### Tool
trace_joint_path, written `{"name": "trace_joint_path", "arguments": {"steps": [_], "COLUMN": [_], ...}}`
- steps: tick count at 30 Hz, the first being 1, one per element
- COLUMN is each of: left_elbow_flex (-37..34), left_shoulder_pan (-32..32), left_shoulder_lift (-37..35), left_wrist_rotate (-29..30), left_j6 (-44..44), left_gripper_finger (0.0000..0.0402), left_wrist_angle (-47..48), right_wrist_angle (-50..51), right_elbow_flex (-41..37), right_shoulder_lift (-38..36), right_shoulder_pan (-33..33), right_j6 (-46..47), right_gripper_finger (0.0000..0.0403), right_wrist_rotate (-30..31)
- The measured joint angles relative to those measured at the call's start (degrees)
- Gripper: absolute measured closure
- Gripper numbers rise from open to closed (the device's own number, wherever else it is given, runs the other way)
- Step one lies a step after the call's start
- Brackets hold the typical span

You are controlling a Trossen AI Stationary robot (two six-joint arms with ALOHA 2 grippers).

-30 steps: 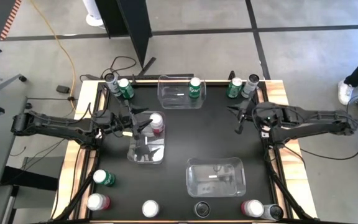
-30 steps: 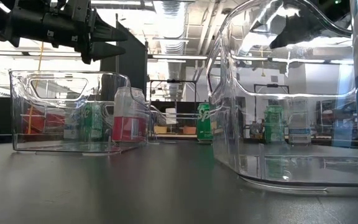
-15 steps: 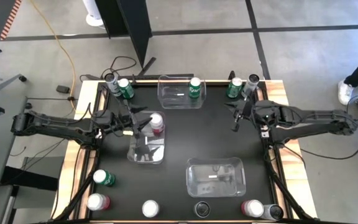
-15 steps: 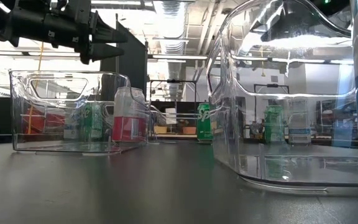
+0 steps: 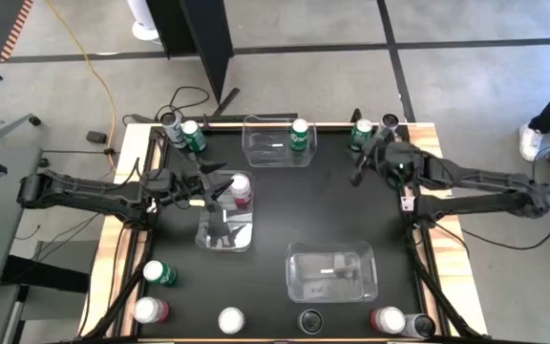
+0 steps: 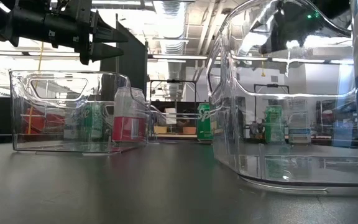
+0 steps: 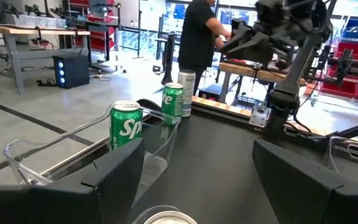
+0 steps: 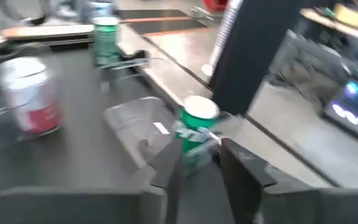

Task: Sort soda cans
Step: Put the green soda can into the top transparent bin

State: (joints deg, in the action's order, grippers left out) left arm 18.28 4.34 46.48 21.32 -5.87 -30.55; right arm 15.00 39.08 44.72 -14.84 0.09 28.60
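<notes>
You have twelve cans (image 5: 241, 189) here: four green cans (image 5: 300, 134), three red cans (image 5: 148, 310), four dark cans (image 5: 310, 320), one showing only its top (image 5: 230, 320), plus three clear bins (image 5: 332, 272).

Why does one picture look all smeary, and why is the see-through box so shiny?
Right wrist view: smeary all over, so the green can and red can have fuzzy edges. Low view: the ceiling lights glare bright white, and the clear bin close by shines and bends what's behind it. High view: sharp, with even light. Left wrist view: sharp too, showing a green can clearly.
</notes>
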Motion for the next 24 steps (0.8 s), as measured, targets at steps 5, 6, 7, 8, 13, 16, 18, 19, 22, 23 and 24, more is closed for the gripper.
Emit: {"name": "trace_joint_path", "arguments": {"steps": [5,6,7,8,13,16,18,19,22,23,24], "left_elbow_flex": [0.00,0.00,0.00,0.00,0.00,0.00,0.00,0.00,0.00,0.00,0.00], "left_shoulder_pan": [0.00,-0.01,0.00,0.00,0.00,-0.02,0.00,0.00,-0.01,0.00,0.00], "left_shoulder_lift": [0.02,0.00,0.00,0.00,0.01,0.01,0.02,0.02,0.02,0.02,0.02], "left_wrist_rotate": [0.02,0.02,0.02,0.02,0.04,0.06,0.07,0.07,0.09,0.09,0.09], "left_j6": [0.02,0.02,0.02,0.02,0.09,0.22,0.59,0.63,0.80,0.97,1.05], "left_gripper_finger": [0.0107,0.0107,0.0107,0.0107,0.0107,0.0107,0.0107,0.0107,0.0107,0.0107,0.0107], "left_wrist_angle": [-0.09,-0.11,-0.11,-0.11,0.00,0.33,0.42,0.55,1.28,1.42,1.49], "right_wrist_angle": [3.76,4.41,4.93,5.88,9.88,10.53,10.41,10.24,10.57,10.37,10.06], "right_elbow_flex": [2.80,3.53,4.31,5.09,8.42,9.10,9.08,9.09,9.08,9.08,9.09], "right_shoulder_lift": [3.38,4.39,5.51,6.55,11.33,13.20,13.97,14.36,14.69,14.65,14.59], "right_shoulder_pan": [-9.50,-11.24,-12.72,-14.07,-18.86,-19.03,-18.36,-17.86,-16.45,-16.16,-15.72], "right_j6": [6.37,7.25,7.74,8.21,9.56,9.13,8.10,7.73,6.43,6.02,5.69], "right_gripper_finger": [0.0176,0.0162,0.0149,0.0139,0.0121,0.0121,0.0121,0.0121,0.0121,0.0121,0.0121], "right_wrist_rotate": [-0.01,-0.03,-0.06,-0.07,-1.17,-5.69,-7.66,-7.90,-7.92,-7.93,-7.92]}}
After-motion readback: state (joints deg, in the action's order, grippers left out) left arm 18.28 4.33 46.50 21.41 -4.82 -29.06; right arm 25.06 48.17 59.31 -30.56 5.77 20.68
